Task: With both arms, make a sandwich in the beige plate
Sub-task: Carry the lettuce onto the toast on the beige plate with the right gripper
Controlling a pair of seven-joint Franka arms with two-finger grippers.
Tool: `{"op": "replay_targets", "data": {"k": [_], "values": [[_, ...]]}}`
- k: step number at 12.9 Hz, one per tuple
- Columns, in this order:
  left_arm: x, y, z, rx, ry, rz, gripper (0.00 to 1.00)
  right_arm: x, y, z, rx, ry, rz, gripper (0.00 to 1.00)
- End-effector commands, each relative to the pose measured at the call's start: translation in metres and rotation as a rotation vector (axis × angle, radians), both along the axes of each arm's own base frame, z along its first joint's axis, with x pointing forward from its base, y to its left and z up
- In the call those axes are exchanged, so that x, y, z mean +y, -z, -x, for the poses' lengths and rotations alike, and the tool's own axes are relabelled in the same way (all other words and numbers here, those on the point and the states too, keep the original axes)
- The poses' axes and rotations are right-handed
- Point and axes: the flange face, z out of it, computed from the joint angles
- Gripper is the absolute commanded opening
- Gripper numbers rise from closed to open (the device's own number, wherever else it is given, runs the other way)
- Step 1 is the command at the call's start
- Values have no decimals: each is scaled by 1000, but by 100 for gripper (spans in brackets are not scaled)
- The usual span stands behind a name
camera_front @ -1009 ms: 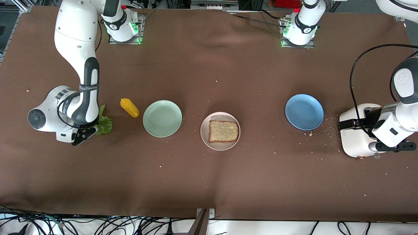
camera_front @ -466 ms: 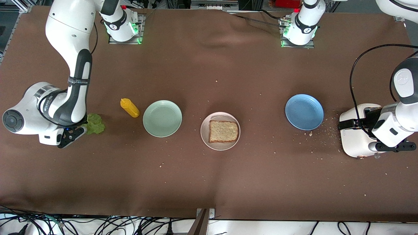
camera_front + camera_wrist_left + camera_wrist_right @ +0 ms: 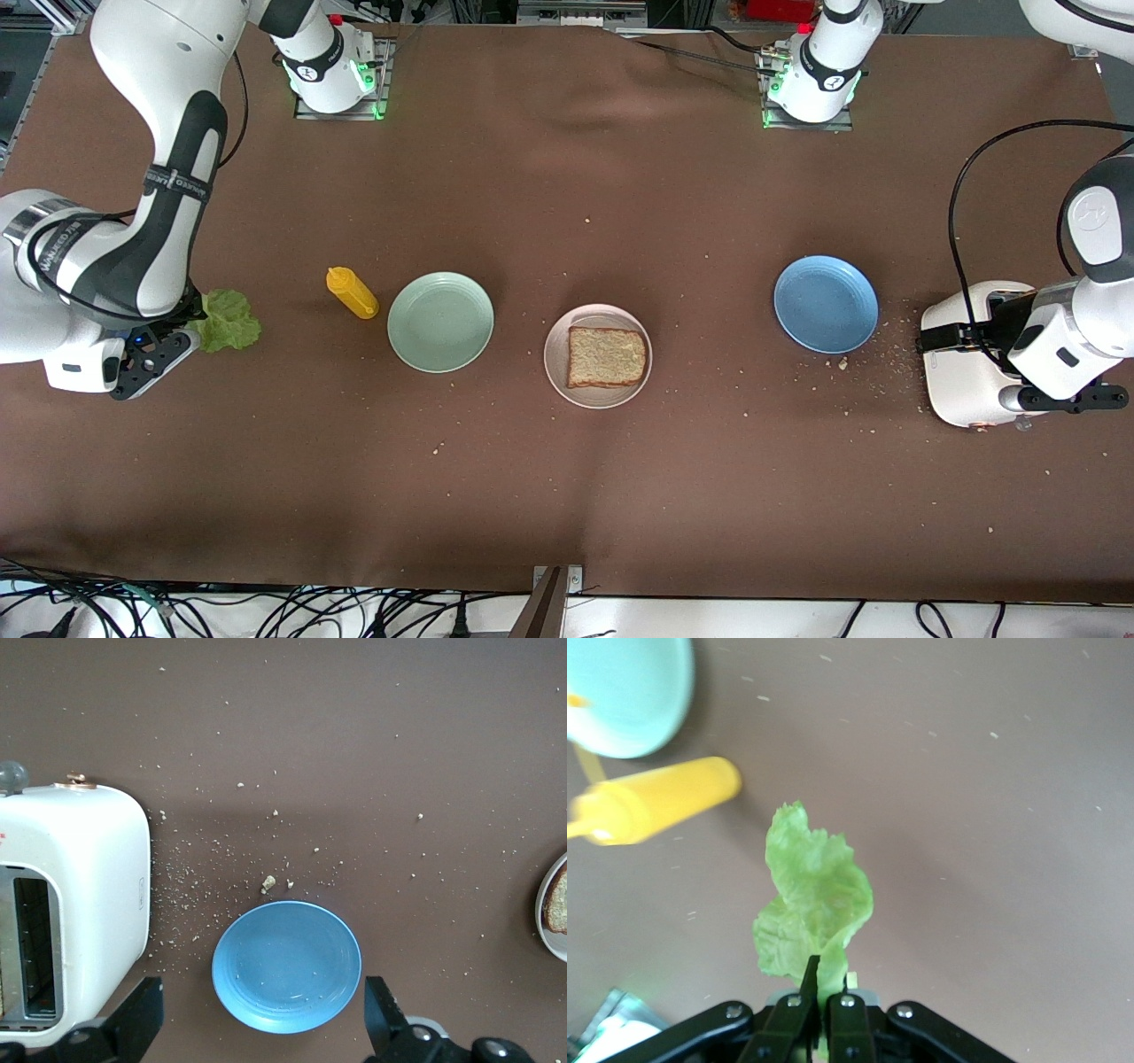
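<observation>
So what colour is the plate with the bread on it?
Pale beige plate, clearest in the front view.

Two white jointed arms with black bands and black end effectors

The right arm (image 3: 168, 204) has glossy white shells, a black sleeve with small white lettering that looks like a maker's mark, and a thin black cable looped at its wrist. The left arm (image 3: 1085, 301) carries a thick black cable. Both bases show green lights. The right end effector (image 3: 818, 1010) has black fingers and silver screws; the left end effector (image 3: 261, 1028) has dark, blocky fingers.
</observation>
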Motion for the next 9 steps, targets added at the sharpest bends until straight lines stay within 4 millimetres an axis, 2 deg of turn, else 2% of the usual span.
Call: {"op": "replay_targets", "data": {"k": [1, 4, 5, 7, 9], "values": [[0, -3, 3, 5, 25, -14, 100, 69, -41, 6, -4, -100, 33, 0], [0, -3, 3, 4, 25, -14, 100, 169, -72, 29, -52, -220, 63, 0], [0, -2, 3, 5, 25, -14, 100, 195, -74, 36, -64, -228, 65, 0], [0, -2, 3, 5, 23, -15, 100, 234, -71, 44, -87, -229, 29, 0], [0, -2, 3, 5, 25, -14, 100, 280, -62, 51, -112, -208, -11, 0]]}}
